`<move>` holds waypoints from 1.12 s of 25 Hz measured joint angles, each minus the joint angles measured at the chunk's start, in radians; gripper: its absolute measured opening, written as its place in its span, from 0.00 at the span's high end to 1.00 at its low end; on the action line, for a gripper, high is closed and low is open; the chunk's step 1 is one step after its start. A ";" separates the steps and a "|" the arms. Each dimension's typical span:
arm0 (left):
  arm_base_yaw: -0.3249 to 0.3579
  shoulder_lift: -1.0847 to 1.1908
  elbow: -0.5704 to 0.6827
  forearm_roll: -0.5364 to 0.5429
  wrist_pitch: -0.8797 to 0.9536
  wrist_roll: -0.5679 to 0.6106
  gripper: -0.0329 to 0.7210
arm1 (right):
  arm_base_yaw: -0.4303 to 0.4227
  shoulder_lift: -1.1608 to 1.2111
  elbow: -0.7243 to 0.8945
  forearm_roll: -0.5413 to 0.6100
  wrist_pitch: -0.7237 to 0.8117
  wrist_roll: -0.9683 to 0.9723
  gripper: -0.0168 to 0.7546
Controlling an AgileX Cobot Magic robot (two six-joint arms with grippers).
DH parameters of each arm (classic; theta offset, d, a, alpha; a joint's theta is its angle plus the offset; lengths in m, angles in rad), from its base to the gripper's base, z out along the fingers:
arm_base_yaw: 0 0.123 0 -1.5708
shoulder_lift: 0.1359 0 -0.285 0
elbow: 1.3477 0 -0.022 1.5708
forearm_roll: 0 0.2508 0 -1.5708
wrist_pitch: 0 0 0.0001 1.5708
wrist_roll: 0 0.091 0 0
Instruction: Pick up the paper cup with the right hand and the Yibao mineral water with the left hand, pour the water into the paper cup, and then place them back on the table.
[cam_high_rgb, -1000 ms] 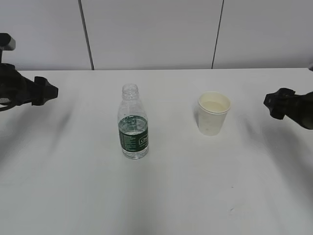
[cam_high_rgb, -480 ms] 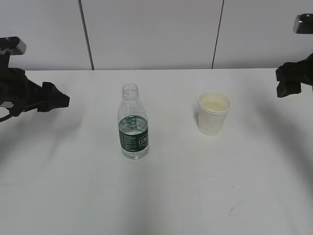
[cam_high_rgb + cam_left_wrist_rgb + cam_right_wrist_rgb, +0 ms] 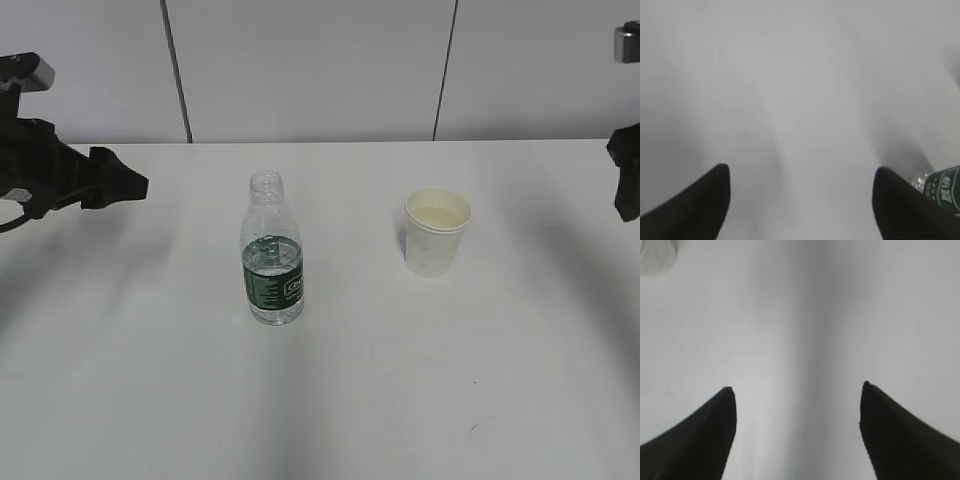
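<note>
The Yibao mineral water point(image 3: 272, 250), a clear uncapped bottle with a dark green label, stands upright on the white table point(image 3: 330, 390), left of centre, with water point(image 3: 271, 256) partway up. Its label edge shows in the left wrist view point(image 3: 944, 186). The white paper cup point(image 3: 436, 232) stands upright to its right; a blurred corner of it shows in the right wrist view point(image 3: 657, 255). My left gripper point(image 3: 135, 186) is open and empty, well left of the bottle point(image 3: 801, 172). My right gripper point(image 3: 622, 180) is at the far right edge, open and empty point(image 3: 797, 390).
A grey panelled wall point(image 3: 310, 70) runs behind the table's back edge. Faint dark specks mark the tabletop near the front right point(image 3: 475, 428). Bare white table lies between each gripper and its object.
My left gripper has moved right and slightly up toward the bottle. My right gripper has risen and drawn back to the right edge. Bottle and cup have not moved.
</note>
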 joint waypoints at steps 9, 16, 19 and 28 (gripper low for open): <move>0.000 0.000 0.000 0.000 -0.008 0.000 0.25 | 0.000 -0.138 0.052 0.163 0.052 -0.135 0.21; 0.000 0.000 0.000 0.000 -0.014 0.000 0.25 | 0.000 -0.453 0.323 0.207 -0.024 -0.149 0.21; 0.000 0.000 0.000 0.000 -0.013 0.000 0.25 | 0.000 -0.593 0.433 0.207 -0.043 -0.149 0.21; 0.000 0.000 0.000 0.000 -0.013 0.000 0.25 | 0.000 -0.993 0.681 0.205 -0.046 -0.149 0.21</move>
